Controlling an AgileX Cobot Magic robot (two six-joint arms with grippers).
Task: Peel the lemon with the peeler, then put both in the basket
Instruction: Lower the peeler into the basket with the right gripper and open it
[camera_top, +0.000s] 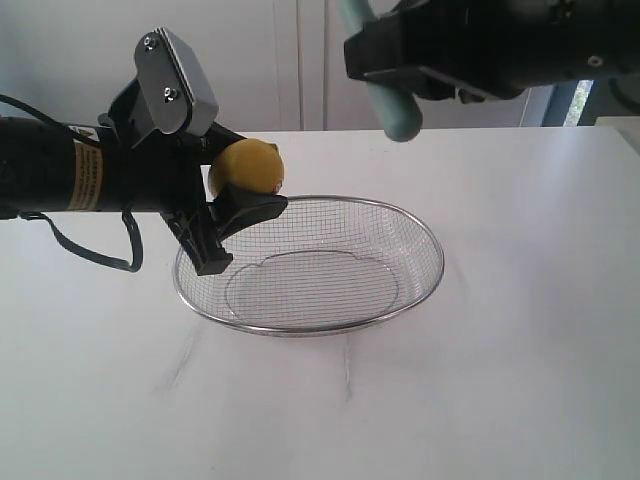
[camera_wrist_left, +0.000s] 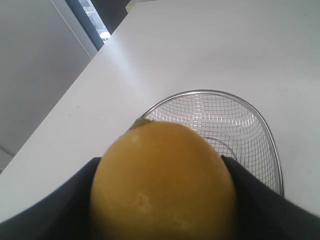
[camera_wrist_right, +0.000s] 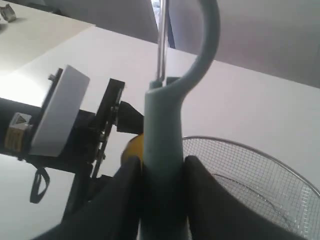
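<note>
the left jaws were closed on the lemon (camera_top: 247, 167), one dark finger (camera_top: 212, 250) pressing on either side of it. they held it in the air, clear of the white tabletop (camera_top: 500, 380), over the rear left rim of the basket (camera_top: 405, 265) as the exterior view showed it. the lemon was round and bright yellow. in the left wrist view it filled most of the near field and was blurred, with a few paler flecks on the skin. i could not tell from that whether any peel was gone. beyond it in that view lay the curve of the basket's rim and its wire mesh.

the basket sat flat on the tabletop near the middle of the exterior view, a wide shallow oval of silver mesh with a thick metal rim.

the right jaws were closed on the peeler (camera_top: 395, 112), gripping its thick pale teal handle. in the exterior view the right arm hung at the top, above the basket and nearer the camera, and the rounded end of the handle stuck out below it, pointing down. the right wrist view showed the two dark fingers tight against the handle, with the looped head and the thin metal blade (camera_wrist_right: 161, 40) reaching away from the wrist. past the handle in that view were the left arm, a sliver of the lemon and part of the basket.

the peeler was up in the air like the lemon, apart from it and not touching it.
</note>
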